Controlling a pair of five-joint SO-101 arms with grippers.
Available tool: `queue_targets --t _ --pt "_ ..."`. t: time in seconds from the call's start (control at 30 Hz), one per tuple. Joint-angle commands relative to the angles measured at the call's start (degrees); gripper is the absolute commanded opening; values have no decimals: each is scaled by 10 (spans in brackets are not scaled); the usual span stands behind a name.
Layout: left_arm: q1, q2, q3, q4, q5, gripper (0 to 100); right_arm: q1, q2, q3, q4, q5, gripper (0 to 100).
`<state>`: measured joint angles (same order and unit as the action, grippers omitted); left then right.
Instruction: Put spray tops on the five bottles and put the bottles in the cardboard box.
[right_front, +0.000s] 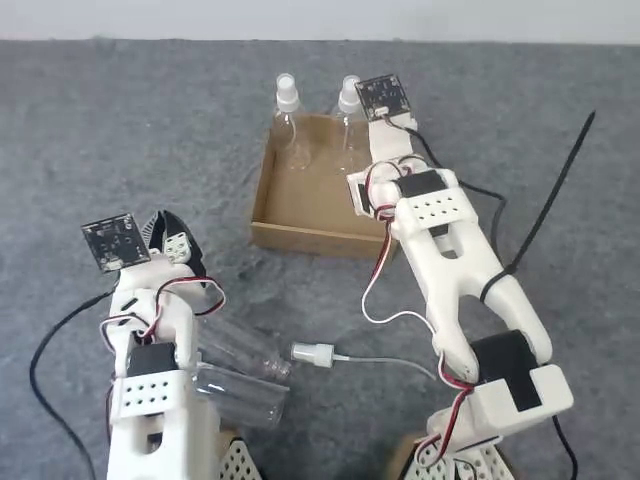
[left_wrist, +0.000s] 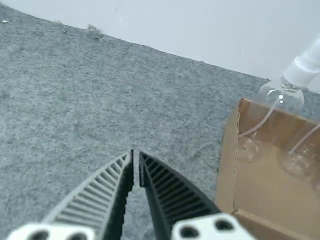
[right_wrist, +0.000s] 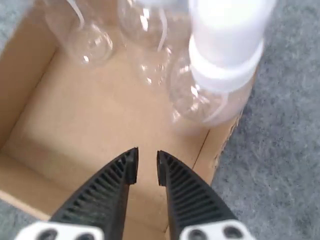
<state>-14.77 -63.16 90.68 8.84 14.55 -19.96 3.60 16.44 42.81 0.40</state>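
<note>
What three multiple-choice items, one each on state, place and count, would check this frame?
1. The right tool, over the cardboard box, is:
A. holding nothing
B. clamped on a bottle
C. holding a spray top

2. Where does the loose spray top lie?
A. in the box
B. screwed on a bottle
C. on the carpet outside the box

3. How many capless bottles lie on the carpet?
A. one
B. two
C. four

Key:
1. A: only box floor shows between its slightly parted jaws.
2. C: it lies on grey carpet, tube trailing.
3. B: two lie side by side beside the spray top.
</note>
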Motion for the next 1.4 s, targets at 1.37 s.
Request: queue_targets --t 1.37 --pt "-1 -13 -7 -19 -6 16 29 26 58 -243 29 6"
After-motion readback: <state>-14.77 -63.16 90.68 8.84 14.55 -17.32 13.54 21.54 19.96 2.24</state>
